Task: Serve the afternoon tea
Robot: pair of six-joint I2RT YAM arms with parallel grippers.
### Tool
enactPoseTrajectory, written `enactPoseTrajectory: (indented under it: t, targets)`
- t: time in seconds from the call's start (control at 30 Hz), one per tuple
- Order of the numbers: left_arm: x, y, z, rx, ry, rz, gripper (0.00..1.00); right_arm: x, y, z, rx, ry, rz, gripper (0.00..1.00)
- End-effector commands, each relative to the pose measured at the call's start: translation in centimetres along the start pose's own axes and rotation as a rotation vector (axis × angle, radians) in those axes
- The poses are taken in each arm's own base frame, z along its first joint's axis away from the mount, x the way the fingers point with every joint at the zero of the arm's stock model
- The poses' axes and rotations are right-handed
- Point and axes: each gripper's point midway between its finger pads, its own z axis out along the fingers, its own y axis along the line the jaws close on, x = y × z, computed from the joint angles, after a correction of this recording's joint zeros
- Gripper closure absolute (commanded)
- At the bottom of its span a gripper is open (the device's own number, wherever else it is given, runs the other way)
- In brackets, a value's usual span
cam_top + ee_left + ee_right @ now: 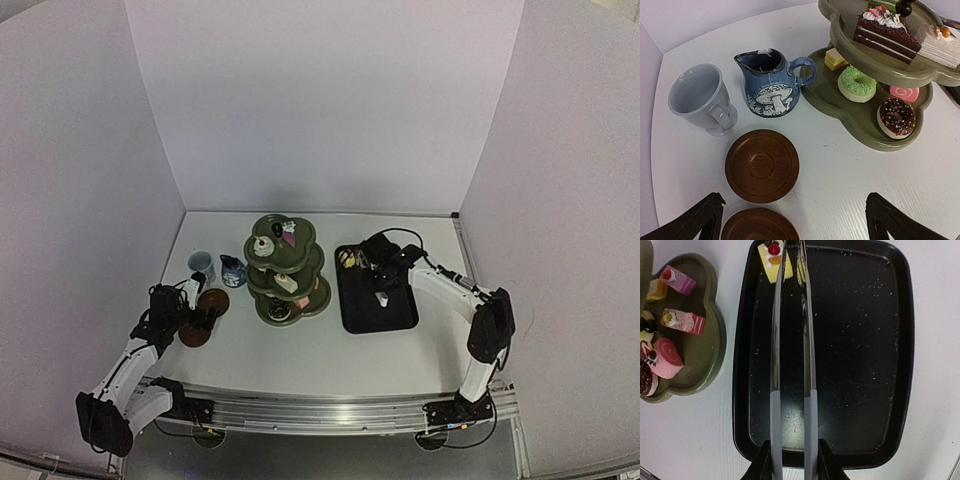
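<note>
Item: yellow cherry-topped pastry [774,257], lying in the corner of the black tray [865,340], on the side nearest the green stand [705,355].
Held: metal tongs [790,365], clenched in the right tool [790,462], blades nearly together, tips at the pastry. Whether they pinch it cannot be told.
Handling: squeeze gently, lift straight, carry level to a free tier.
Left tool [795,222]: released, empty, above two saucers [761,165] on the tabletop [850,175].

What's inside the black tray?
A yellow cherry-topped pastry in the far left corner of the black tray, with metal tongs over it. The tongs cover part of the pastry.
</note>
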Motion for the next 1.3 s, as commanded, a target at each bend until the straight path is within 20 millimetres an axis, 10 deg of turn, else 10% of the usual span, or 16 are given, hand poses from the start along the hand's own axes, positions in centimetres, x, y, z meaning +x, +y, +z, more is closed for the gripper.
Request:
enactPoseTrajectory:
  t: [0.0, 0.6, 1.27]
  targets:
    - [-1.6, 0.2, -0.3, -0.002, -0.04, 0.003, 0.0, 0.6, 1.2, 2.0, -0.052, 0.053, -0.005, 0.77]
    - [-1.6, 0.2, -0.3, -0.001, -0.04, 0.004, 0.0, 3.1, -0.1, 4.0, 0.01, 0.144, -0.089, 0.7]
    - [-1.6, 0.4, -0.3, -0.01, -0.039, 0.01, 0.0, 0.9, 0.3, 4.9, 0.037, 0.108, -0.156, 0.66]
